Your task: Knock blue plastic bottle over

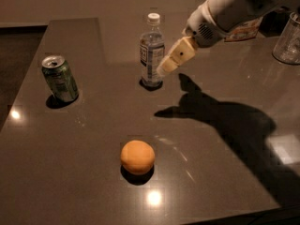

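Observation:
The blue plastic bottle (151, 50) stands upright near the back middle of the dark table (93, 172). It is clear and bluish with a white cap and a printed label. My gripper (169, 64) reaches in from the upper right. Its tan fingertips are in front of the bottle's right side, nearer the camera, not touching it.
A green soda can (59, 78) stands at the left. An orange (137, 156) lies in the front middle. A clear glass (287, 37) stands at the right edge, with a printed packet (243, 31) behind my arm. The arm's shadow falls across the right half of the table.

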Tool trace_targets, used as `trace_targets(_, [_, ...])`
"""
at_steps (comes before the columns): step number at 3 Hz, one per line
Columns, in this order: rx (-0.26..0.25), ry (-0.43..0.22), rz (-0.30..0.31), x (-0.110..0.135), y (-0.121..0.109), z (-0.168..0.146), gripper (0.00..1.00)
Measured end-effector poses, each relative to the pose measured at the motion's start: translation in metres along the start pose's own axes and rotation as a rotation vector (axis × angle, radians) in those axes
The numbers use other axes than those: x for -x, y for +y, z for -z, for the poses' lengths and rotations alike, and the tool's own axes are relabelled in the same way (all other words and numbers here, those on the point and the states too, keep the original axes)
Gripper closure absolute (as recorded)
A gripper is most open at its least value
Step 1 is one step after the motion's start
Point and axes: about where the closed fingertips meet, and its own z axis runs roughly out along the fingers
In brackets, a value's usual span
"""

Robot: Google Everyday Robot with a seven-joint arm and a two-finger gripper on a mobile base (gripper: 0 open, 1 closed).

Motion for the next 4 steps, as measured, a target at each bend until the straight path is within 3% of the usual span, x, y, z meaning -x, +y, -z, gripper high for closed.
trace_targets(1, [0.019,-0.068,-0.009,0.021,0.007,-0.024,0.0])
trace_targets(3, [0.007,-0.165,-0.019,0.046,0.01,-0.038,0.0])
trace_targets(4, [0.008,-0.179,-0.022,0.053,0.01,-0.043,0.16])
